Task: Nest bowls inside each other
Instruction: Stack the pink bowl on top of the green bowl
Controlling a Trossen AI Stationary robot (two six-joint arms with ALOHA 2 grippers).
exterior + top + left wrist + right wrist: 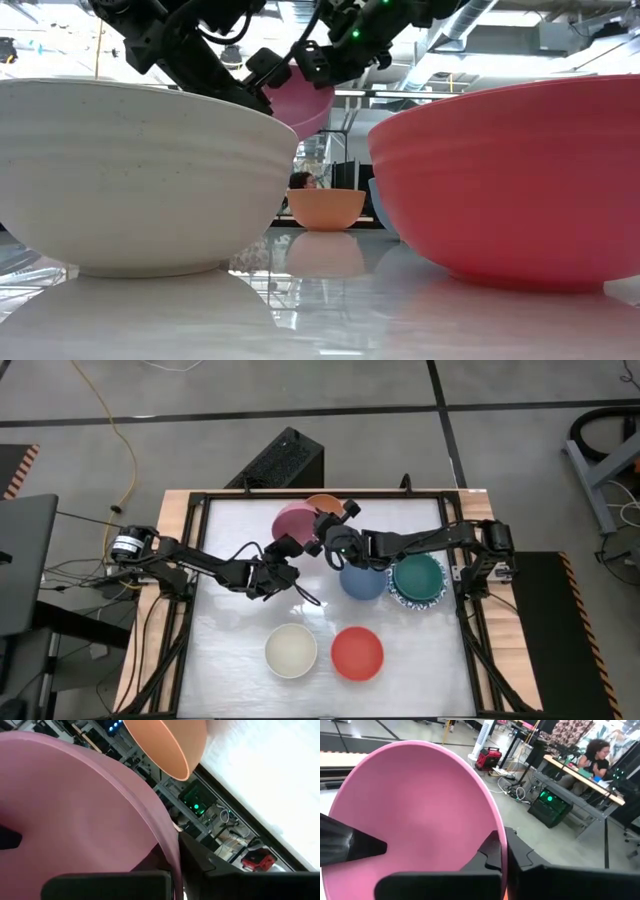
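Above the far middle of the table (230, 660), the pink bowl (296, 523) hangs lifted and tilted, held from both sides. On the left, the left gripper (285, 556) is clenched on the bowl's near rim. Just right of it, the right gripper (325, 538) is clamped on the rim's right side. Behind the pink bowl, touching or just beside it, the orange bowl (324, 502) sits on the table's far part. Further right stands the blue bowl (362, 582), and beside it the green bowl (418, 576) is nested in a white bowl with a blue-patterned rim (406, 601). Near the front edge, the cream bowl (291, 650) stands left of the red bowl (357, 653), a small gap between them.
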